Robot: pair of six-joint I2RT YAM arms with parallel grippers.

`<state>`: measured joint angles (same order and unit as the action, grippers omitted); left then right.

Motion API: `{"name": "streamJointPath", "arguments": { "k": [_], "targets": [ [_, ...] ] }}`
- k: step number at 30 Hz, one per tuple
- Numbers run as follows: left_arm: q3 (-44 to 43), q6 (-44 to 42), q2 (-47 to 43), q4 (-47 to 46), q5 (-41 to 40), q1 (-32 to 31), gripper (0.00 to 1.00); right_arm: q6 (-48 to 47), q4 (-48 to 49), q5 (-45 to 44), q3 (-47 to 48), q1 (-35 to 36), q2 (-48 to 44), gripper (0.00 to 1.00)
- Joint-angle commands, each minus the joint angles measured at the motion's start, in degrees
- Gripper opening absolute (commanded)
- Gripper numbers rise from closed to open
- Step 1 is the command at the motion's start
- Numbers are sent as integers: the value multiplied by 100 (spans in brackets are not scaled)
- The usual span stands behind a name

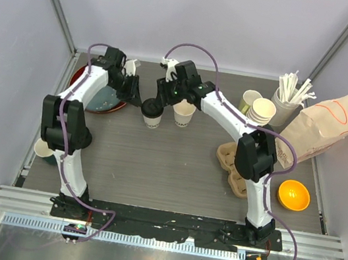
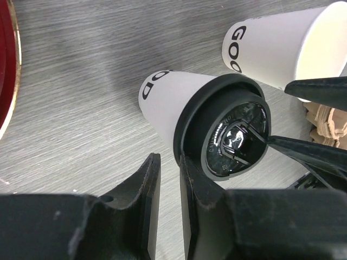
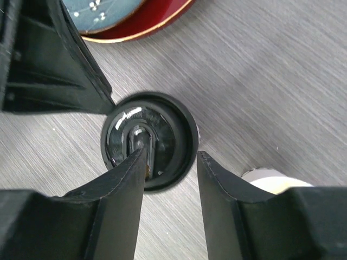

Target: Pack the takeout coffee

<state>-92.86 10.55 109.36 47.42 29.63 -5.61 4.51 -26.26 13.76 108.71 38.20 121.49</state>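
With the lidded cup [image 1: 152,114] on the table [image 1: 154,167] beside a lidless cup [image 1: 183,113], right jaws apart astride its black lid [image 3: 169,125] and left jaws narrowly apart, empty, at the rim, lid-seating seems underway; next calls for even downward pressure.

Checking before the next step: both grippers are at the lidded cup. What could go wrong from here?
1. Arm clash: left gripper and right gripper crowd the same lidded cup; their fingers nearly meet at its black lid.
2. Tip-over: the right gripper has one finger on the lid, one outside the rim; closing could shove the cup sideways.
3. The open paper cup stands close beside; a shove may knock it.
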Motion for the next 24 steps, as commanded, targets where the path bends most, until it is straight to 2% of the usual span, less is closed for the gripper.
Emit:
{"name": "streamJointPath", "arguments": {
  "k": [1,12,17,24],
  "targets": [
    [57,185,42,-251,192,16,24,-108,148,390,555,-111,120,47],
    [128,202,182,-207,404,-2,23,-170,183,408,265,-111,331,47],
    [57,202,-125,-215,386,-2,24,-188,218,400,107,-111,305,38],
    [294,255,-293,-374,430,-37,27,-179,288,294,-25,-119,208,35]
  ]
}}
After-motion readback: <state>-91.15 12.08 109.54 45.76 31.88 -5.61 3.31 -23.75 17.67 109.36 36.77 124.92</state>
